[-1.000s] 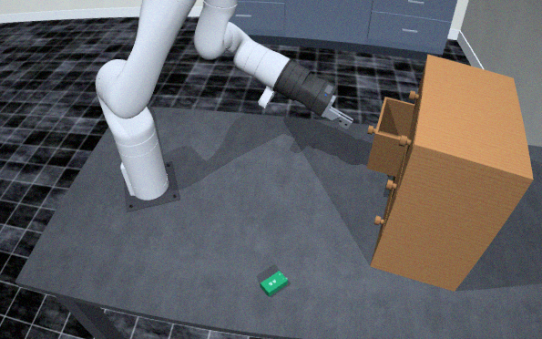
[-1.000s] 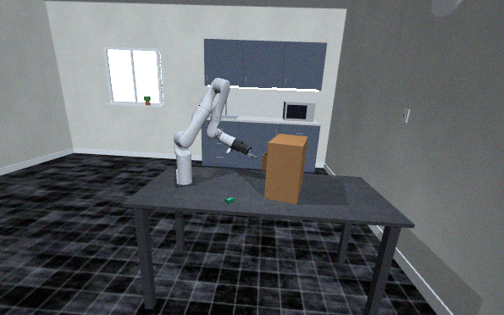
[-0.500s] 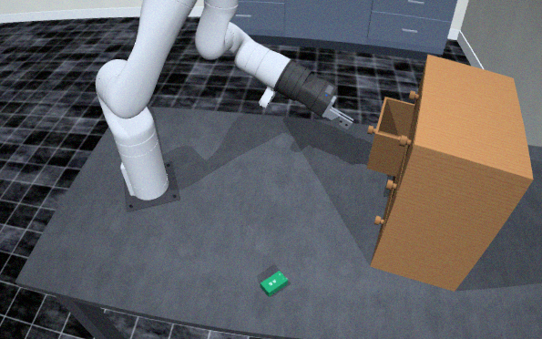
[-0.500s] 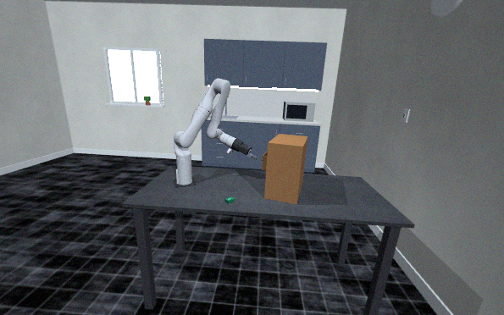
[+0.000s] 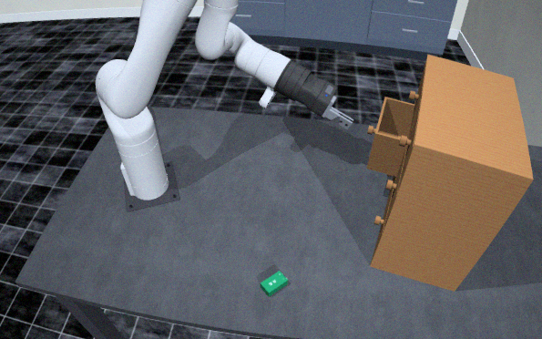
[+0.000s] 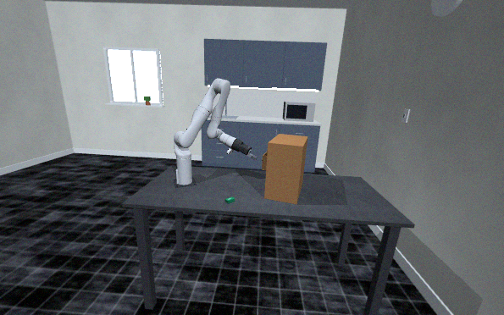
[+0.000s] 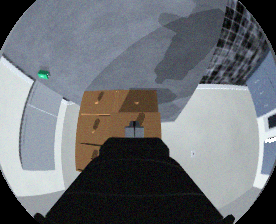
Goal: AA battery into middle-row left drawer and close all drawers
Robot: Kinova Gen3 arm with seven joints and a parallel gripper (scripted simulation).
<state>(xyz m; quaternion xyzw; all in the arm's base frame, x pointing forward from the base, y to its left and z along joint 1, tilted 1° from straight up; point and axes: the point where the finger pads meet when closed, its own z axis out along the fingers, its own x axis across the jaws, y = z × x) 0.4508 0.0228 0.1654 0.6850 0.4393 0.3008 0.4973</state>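
The wooden chest (image 5: 462,173) (image 6: 285,169) (image 7: 98,119) stands upright on the right of the table, with its drawer fronts facing the arm. One drawer (image 5: 385,148), on the far side in the middle row, is pulled partly out; what I see of its inside looks empty. The other drawers look pushed in. My gripper (image 5: 348,122) (image 6: 253,157) (image 7: 134,126) is shut and hangs in the air a short way in front of the open drawer, level with its top edge. I see nothing between the fingers. The AA battery is not visible in any view.
A small green block (image 5: 273,282) (image 6: 229,199) (image 7: 44,74) lies near the table's front edge, left of the chest. The arm's base (image 5: 145,182) stands at the left of the grey table (image 5: 225,219).
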